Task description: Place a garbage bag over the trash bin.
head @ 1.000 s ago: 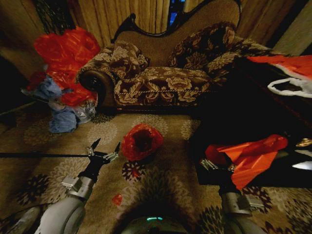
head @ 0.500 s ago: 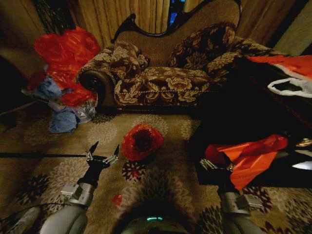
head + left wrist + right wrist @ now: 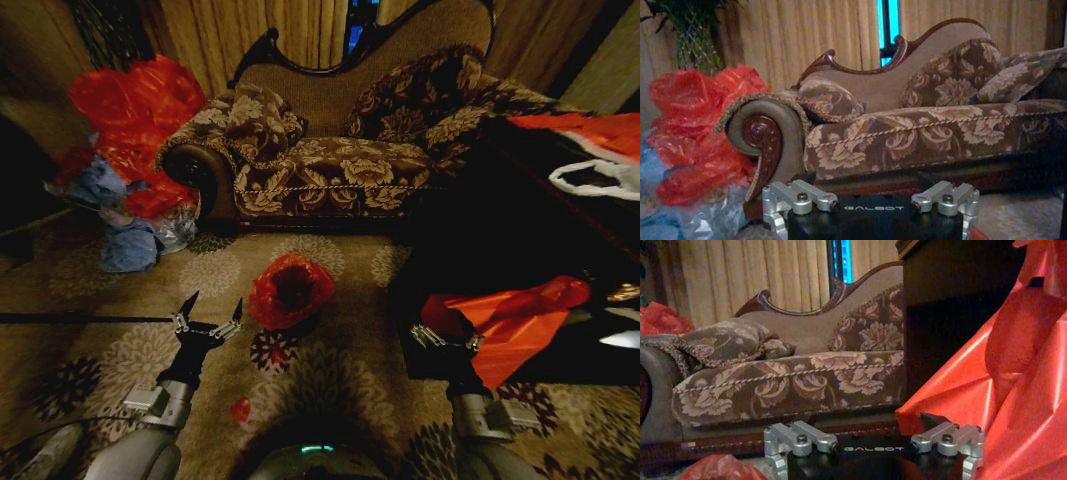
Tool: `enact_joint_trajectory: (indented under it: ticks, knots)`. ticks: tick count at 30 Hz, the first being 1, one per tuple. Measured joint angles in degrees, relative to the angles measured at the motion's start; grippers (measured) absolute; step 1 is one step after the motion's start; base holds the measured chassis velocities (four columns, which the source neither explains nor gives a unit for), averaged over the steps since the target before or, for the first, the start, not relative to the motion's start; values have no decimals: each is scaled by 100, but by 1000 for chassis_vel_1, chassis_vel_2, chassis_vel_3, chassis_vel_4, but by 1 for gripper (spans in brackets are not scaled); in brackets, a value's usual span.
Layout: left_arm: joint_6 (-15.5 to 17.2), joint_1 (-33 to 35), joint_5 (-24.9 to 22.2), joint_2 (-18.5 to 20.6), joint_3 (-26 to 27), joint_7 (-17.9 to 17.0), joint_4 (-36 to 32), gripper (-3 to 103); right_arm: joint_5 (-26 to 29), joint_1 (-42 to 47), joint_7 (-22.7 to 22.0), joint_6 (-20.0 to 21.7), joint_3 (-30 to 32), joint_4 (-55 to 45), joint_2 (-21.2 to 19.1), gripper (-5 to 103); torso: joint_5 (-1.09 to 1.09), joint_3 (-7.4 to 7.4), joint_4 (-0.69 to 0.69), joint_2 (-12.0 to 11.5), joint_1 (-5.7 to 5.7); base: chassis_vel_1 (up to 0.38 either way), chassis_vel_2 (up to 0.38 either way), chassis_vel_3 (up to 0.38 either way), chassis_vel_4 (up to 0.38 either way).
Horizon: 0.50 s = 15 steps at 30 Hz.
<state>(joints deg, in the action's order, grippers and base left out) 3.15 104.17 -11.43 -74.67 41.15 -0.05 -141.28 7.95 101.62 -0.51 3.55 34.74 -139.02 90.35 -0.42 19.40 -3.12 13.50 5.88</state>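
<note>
Hovering at lower left, my left gripper (image 3: 211,312) is holding its fingers open, empty, beside the garbage bag (image 3: 290,290) covering the trash bin (image 3: 301,324) at centre. The right gripper is open too, against the red-orange sheet (image 3: 515,325) at lower right.

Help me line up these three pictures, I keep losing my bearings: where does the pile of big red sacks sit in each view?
Head view: the red sacks are piled past the sofa's rolled arm, on the robot's left.
Left wrist view: the red sacks are close by, beside that rolled arm.
Right wrist view: the red sacks are a sliver beyond the sofa's cushion.
Shared landmark: the blue window strip above the sofa's back.
</note>
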Motion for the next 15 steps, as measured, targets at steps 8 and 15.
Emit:
enact_joint_trajectory:
  ticks: [8, 15]
  knots:
    - [6, 6, -8, 6, -2, -1, 12, 100, -37, -2, -7, 0, -13, 8, 16, 100, 0, 0, 0, 0, 0, 0, 0, 0, 0]
    - [9, 6, -11, 8, -2, -3, 14, 100, -38, -1, -8, 0, -13, 9, 17, 100, 0, 0, 0, 0, 0, 0, 0, 0, 0]
